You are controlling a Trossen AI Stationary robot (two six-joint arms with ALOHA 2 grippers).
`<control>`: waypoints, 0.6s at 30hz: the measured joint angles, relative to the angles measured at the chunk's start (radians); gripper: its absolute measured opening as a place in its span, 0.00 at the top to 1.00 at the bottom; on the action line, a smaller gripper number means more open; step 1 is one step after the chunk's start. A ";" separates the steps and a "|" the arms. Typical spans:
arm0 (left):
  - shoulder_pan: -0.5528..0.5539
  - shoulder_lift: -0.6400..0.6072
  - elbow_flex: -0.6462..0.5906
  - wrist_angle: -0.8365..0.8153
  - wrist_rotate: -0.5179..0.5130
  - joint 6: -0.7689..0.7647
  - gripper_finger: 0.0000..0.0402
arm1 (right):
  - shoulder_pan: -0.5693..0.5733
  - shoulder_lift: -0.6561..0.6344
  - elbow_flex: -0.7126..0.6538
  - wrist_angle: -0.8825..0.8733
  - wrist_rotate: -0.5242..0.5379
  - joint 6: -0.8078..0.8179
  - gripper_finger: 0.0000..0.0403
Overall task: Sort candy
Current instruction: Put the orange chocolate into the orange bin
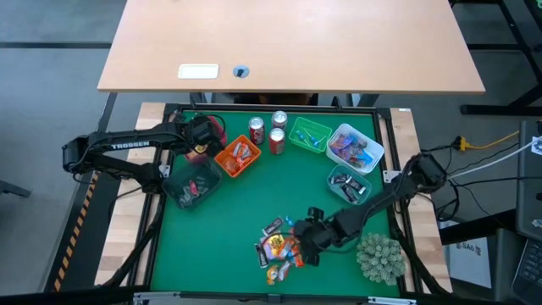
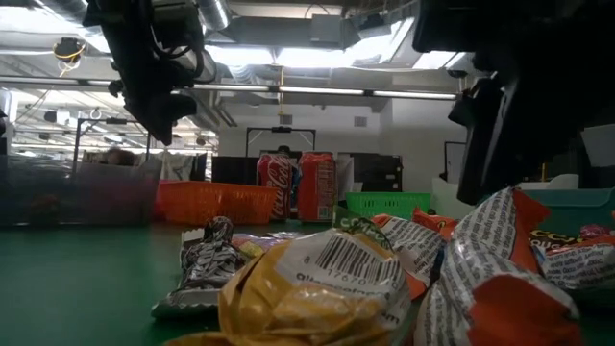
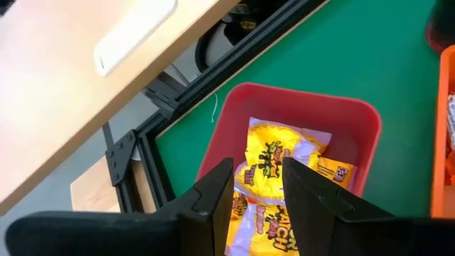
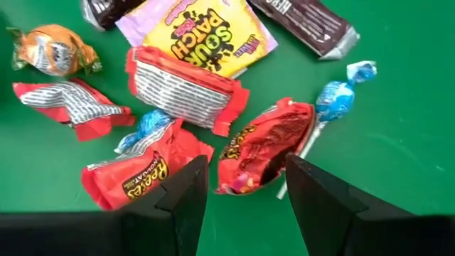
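Note:
The candy lies in a loose pile (image 1: pixel 279 246) on the green mat near the front edge: red, orange, yellow and dark wrapped sweets and a blue lollipop (image 4: pixel 334 99). My right gripper (image 4: pixel 245 167) hangs open just above the pile, its fingers on either side of a red wrapper (image 4: pixel 266 146) without touching it. At the far left, my left gripper (image 3: pixel 257 171) stands open above a red bin (image 3: pixel 298 114). That bin holds yellow packets (image 3: pixel 274 160). Nothing is between the left fingers.
Along the back stand an orange bin (image 1: pixel 237 157), a green bin (image 1: pixel 309 134) and a pale blue bin (image 1: pixel 356 148), with red soda cans (image 1: pixel 278 140) between them. A dark bin (image 1: pixel 193 185) sits left, a teal bin (image 1: pixel 349 185) right, and a spiky plant ball (image 1: pixel 378 257) front right.

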 joint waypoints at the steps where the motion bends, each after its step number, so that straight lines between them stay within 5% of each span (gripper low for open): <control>1: 0.000 0.000 0.000 0.001 0.007 0.000 0.73 | 0.004 0.004 -0.006 0.015 0.003 0.000 0.53; 18: -0.002 0.000 0.000 0.031 0.021 0.000 0.73 | 0.009 0.099 -0.044 0.107 0.034 -0.003 0.58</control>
